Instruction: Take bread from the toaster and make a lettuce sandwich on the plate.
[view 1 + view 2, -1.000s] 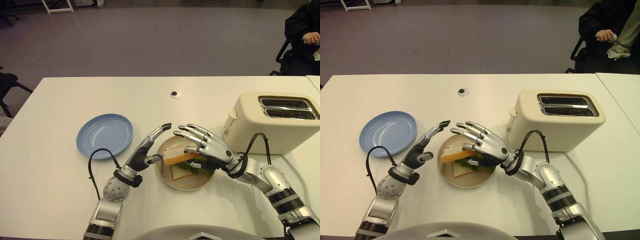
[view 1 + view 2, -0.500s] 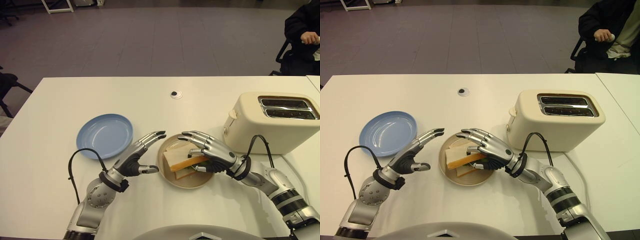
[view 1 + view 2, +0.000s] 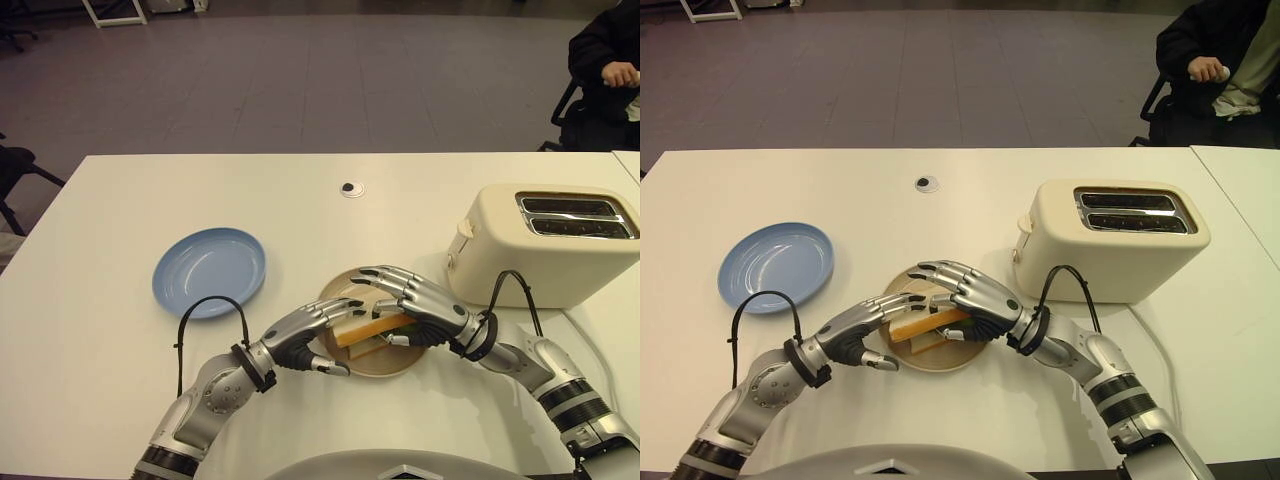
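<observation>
The right hand (image 3: 418, 303) curls its fingers around the tilted top bread slice (image 3: 368, 328), presumably to seat it squarely on the tan plate (image 3: 380, 371) beside the toaster (image 3: 520, 260), while the left hand (image 3: 305, 335), fingers extended and empty, meets the slice's left edge, apparently for alignment.

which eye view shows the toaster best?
Right eye view: the toaster sits whole in frame, both slots clear. The left eye view shows the same slots, but its far end is cut off at the right edge.
</observation>
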Robot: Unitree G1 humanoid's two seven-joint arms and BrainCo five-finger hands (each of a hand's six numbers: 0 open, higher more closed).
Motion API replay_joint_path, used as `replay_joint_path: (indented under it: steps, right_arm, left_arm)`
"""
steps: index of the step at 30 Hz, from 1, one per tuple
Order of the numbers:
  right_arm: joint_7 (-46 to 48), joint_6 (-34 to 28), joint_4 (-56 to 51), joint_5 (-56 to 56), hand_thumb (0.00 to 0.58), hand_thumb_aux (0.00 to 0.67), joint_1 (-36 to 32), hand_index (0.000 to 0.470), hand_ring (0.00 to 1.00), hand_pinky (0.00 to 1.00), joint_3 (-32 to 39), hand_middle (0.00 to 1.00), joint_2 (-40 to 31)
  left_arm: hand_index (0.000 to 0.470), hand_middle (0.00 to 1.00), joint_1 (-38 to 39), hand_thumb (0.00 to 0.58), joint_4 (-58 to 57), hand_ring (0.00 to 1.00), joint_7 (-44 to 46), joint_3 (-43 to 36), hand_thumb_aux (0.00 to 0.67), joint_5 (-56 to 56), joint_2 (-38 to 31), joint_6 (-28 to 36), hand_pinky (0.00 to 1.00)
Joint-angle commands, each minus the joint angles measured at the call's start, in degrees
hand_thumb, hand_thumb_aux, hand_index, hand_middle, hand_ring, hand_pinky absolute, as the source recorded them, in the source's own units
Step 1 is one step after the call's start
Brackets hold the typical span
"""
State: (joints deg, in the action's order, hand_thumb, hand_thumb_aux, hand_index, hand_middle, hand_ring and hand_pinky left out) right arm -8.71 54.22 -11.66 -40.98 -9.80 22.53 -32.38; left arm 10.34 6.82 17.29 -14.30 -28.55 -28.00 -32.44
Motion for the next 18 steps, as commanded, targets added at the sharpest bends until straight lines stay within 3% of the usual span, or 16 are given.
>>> replay_joint_path:
  steps: [1, 2, 3, 4, 5, 13, 18]
  right_arm:
    - [2.23, -0.43, 0.12, -0.01, 0.580, 0.670, 0.86, 0.470, 0.00, 0.00, -0.03, 0.00, -0.24]
    - [2.47, -0.45, 0.27, 0.11, 0.571, 0.589, 0.94, 0.413, 0.00, 0.00, -0.15, 0.00, -0.23]
    - [2.82, -0.43, 0.47, 0.31, 0.524, 0.462, 1.03, 0.324, 0.00, 0.00, -0.22, 0.00, -0.25]
    - [3.15, -0.42, 0.88, 0.45, 0.291, 0.197, 1.17, 0.138, 0.00, 0.00, -0.38, 0.00, -0.32]
    - [3.67, -0.43, 1.46, 0.84, 0.000, 0.000, 1.30, 0.000, 0.00, 0.00, -0.63, 0.00, -0.48]
    - [10.59, -0.28, 7.09, 15.90, 0.000, 0.000, 2.82, 0.000, 0.00, 0.00, -6.74, 0.00, -6.45]
    - [14.19, -1.38, 8.03, 24.43, 0.000, 0.000, 3.49, 0.000, 0.00, 0.00, -9.13, 0.00, -6.46]
  left_arm:
    - [0.000, 0.00, -0.04, 0.000, -3.23, 0.00, 2.32, -3.90, 0.000, -6.84, -2.36, 2.15, 0.00]
    - [0.000, 0.00, -0.26, 0.000, -3.58, 0.00, 2.35, -4.28, 0.000, -8.17, -2.97, 2.60, 0.00]
    - [0.000, 0.00, -0.42, 0.000, -3.53, 0.00, 2.43, -4.63, 0.000, -9.68, -3.58, 3.22, 0.00]
    - [0.000, 0.00, -0.50, 0.000, -3.29, 0.00, 2.43, -4.95, 0.000, -11.37, -4.16, 3.90, 0.00]
    - [0.000, 0.00, -0.52, 0.000, -3.01, 0.00, 2.39, -5.25, 0.000, -12.78, -4.61, 4.55, 0.00]
    - [0.000, 0.00, -0.06, 0.000, -0.94, 0.00, 1.22, -6.45, 0.000, -18.44, -5.83, 7.67, 0.00]
    - [0.000, 0.00, -1.04, 0.000, 2.04, 0.00, -2.85, -6.78, 0.000, -21.26, -4.10, 8.67, 0.00]
